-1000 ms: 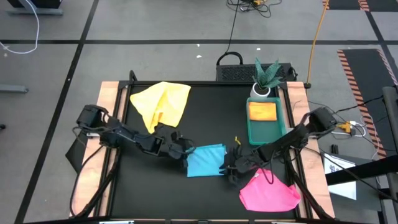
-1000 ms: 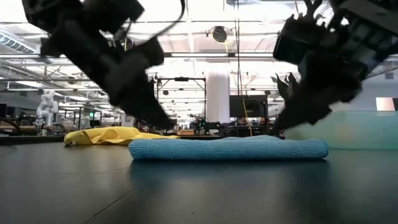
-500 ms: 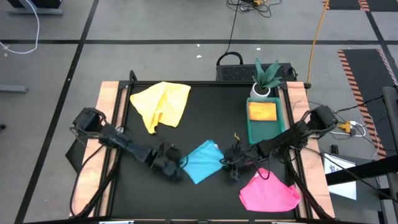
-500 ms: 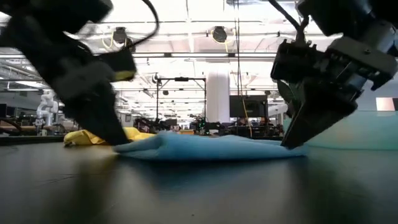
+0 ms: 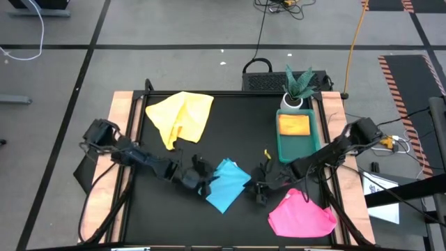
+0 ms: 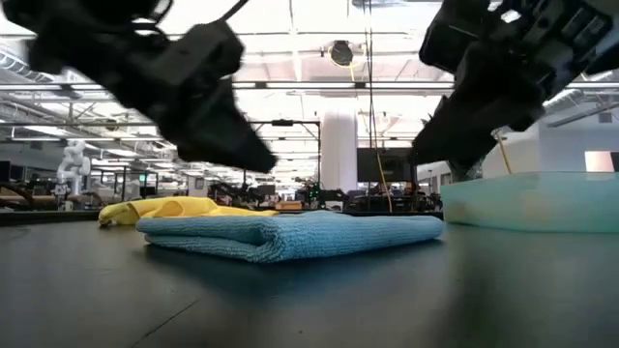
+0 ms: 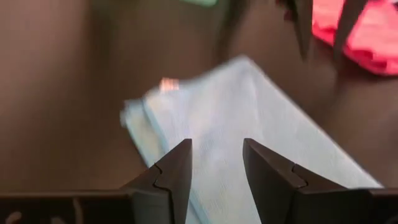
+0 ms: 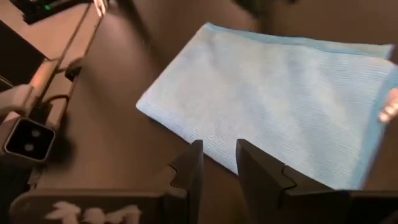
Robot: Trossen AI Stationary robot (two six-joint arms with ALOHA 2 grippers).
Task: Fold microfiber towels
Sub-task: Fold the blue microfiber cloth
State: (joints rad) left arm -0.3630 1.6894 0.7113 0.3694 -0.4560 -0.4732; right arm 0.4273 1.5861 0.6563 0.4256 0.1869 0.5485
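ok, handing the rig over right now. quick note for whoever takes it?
Left gripper: open, empty, raised over the left edge of the light blue towel.
Right gripper: open, empty, raised just off its right edge.
Light blue towel: folded, flat at front centre of the table, turned diamond-wise.
Green tray: right side, holds a folded yellow towel.
Loose yellow towel: crumpled, back left.
Pink towel: crumpled, front right.
Done: one yellow folded and in the tray; blue folded, not in the tray.
Left: probably move blue to the tray, then fold the loose yellow and the pink.
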